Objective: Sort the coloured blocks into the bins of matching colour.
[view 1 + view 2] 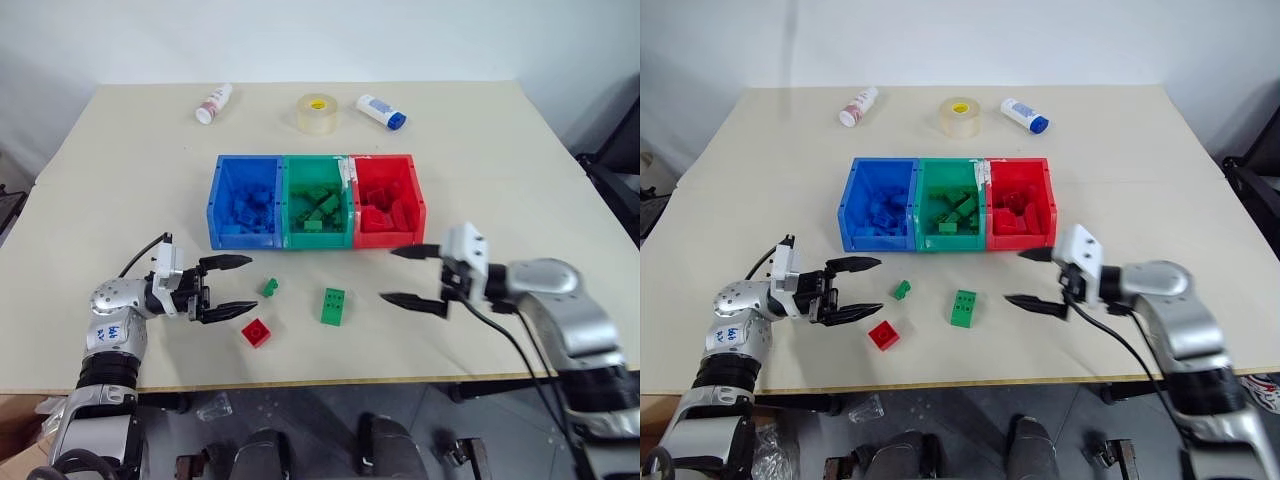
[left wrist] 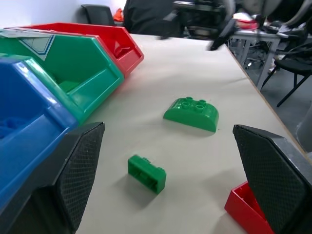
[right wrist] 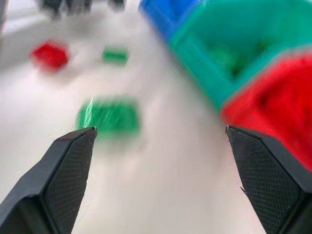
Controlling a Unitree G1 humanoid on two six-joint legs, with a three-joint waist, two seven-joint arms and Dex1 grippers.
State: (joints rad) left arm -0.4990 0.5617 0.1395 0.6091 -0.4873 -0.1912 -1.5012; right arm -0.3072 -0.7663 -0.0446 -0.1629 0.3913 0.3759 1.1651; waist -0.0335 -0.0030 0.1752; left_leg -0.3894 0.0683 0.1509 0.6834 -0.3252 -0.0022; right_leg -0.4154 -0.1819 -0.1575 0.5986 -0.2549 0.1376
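Observation:
Three joined bins stand mid-table: blue bin (image 1: 216, 205), green bin (image 1: 286, 200) and red bin (image 1: 416, 200), each holding several blocks of its own colour. In front of them lie a small green block (image 1: 268, 288), a longer green block (image 1: 334, 305) and a red block (image 1: 256, 332). My left gripper (image 1: 231, 286) is open, pointing right, just left of the small green and red blocks, empty. My right gripper (image 1: 412, 276) is open and empty, right of the longer green block, in front of the red bin.
At the back of the table lie a white bottle with a red label (image 1: 214, 103), a clear tape roll (image 1: 317, 112) and a white bottle with a blue cap (image 1: 381, 111). The table's front edge (image 1: 330, 380) runs close below the loose blocks.

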